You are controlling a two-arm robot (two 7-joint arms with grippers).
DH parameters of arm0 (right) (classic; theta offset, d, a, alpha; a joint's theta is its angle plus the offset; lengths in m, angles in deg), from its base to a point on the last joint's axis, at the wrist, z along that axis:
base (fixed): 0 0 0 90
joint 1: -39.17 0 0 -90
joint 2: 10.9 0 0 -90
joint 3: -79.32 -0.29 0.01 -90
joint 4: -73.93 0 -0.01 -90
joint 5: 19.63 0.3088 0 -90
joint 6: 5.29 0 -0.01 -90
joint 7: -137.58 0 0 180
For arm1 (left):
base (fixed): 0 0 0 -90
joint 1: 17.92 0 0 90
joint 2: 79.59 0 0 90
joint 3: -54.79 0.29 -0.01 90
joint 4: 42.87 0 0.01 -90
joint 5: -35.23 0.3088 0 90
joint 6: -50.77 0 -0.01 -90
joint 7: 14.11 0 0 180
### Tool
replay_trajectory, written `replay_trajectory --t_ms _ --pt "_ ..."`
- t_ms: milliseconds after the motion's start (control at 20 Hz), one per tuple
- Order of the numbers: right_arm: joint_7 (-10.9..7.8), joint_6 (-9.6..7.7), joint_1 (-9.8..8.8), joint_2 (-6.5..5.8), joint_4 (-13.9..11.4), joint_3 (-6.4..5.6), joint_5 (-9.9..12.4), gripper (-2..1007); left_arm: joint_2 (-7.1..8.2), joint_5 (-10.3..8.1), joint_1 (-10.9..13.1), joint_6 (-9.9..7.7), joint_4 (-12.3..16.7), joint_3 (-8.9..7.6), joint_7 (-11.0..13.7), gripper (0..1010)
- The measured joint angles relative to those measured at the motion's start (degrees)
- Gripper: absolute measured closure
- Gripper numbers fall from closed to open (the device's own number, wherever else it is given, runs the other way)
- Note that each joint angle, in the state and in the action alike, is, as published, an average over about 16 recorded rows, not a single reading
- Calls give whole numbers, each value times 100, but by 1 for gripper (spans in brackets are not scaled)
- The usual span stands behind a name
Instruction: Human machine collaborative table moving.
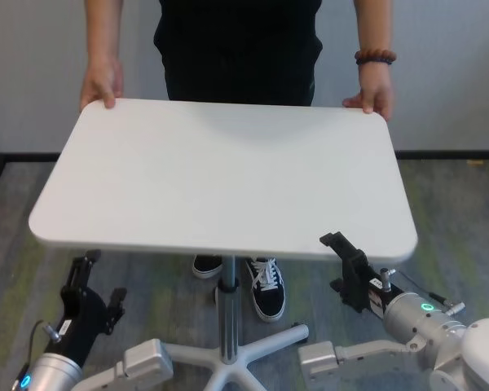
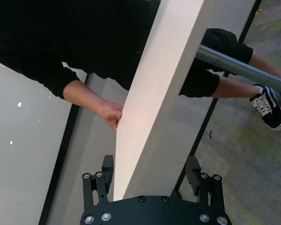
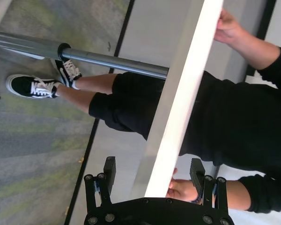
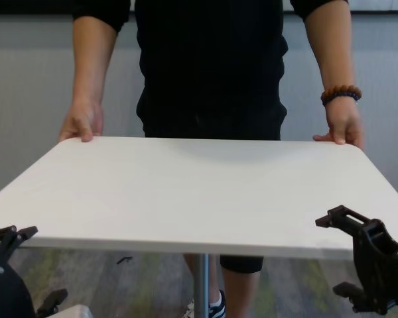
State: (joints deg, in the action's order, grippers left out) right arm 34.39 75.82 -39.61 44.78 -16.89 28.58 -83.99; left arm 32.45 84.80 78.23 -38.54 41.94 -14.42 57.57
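You have one table (image 1: pixel 228 179) at centre, one human (image 1: pixel 240 49) at 12 o'clock gripping its far corners with two hands, and two grippers spread wide, straddling the near edge without clamping: left gripper (image 1: pixel 94 285) at 7 o'clock, right gripper (image 1: pixel 346 265) at 5 o'clock.

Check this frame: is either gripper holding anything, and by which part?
Neither. The left gripper and right gripper stand open astride the table's near edge, not closed on it. The human's hands hold the far corners.
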Motion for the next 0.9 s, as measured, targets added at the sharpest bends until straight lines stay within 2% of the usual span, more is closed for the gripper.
replay_trajectory --t_ms 250,450,650,900 --pt "89 25 -189 -9 -146 -138 110 4 24 -52 188 39 149 -110 99 10" --pt "232 104 -341 5 -237 -279 265 4 32 -158 339 90 313 -215 218 10" --pt "411 227 -509 45 -308 -429 481 4 32 -358 539 151 527 -370 346 10" --pt "653 418 -730 128 -378 -619 782 4 9 -691 844 230 840 -616 495 10"
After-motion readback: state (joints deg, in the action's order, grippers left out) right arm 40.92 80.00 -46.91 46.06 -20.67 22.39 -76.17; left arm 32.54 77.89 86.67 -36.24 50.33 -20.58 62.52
